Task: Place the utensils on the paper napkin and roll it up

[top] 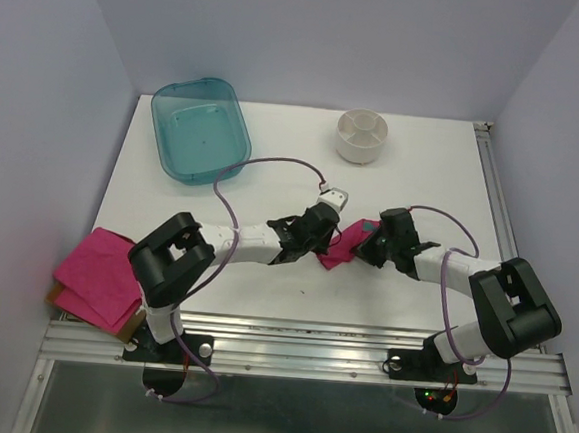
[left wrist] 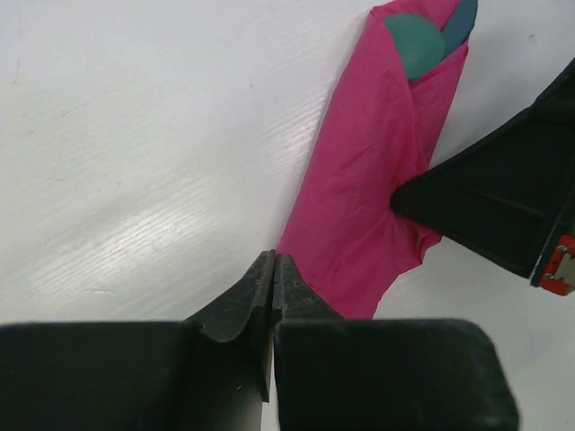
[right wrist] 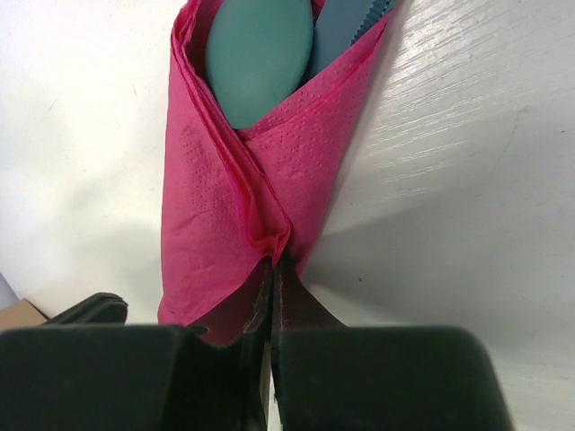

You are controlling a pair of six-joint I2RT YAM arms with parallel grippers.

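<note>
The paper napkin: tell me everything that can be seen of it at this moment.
The paper napkin is thin magenta-pink paper with a fine embossed texture, wrapped into a narrow, creased roll lying flat on the white table, between the two arms. One end is open, and the utensils, a teal spoon bowl and a serrated blade, stick out there. The right claw, shut, seems to pinch a fold on its side; the left claw, tips closed, sits at its other end.
</note>
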